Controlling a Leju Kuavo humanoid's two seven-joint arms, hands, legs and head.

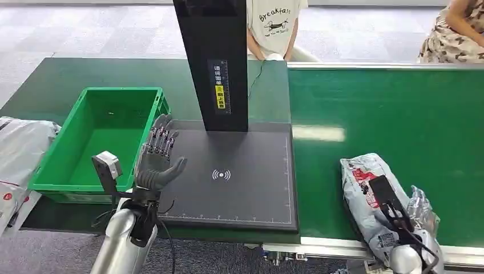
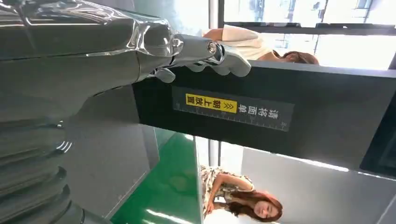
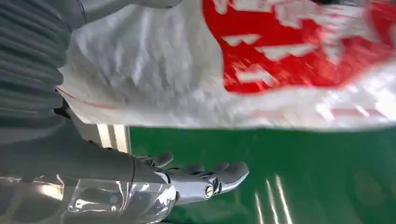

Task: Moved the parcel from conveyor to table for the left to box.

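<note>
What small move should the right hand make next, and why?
Probably close the right hand on the parcel. The parcel lies on the green conveyor, the hand is right beside it with fingers apart, and the black table bears no parcel yet.

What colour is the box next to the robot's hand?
Bright green. The open box sits beside the left hand, best seen in the head view.

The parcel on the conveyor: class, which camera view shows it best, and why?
The head view: the parcel lies partly on the green conveyor, with the right hand against it. The right wrist view shows a blurred close-up of white and red wrapping.
</note>
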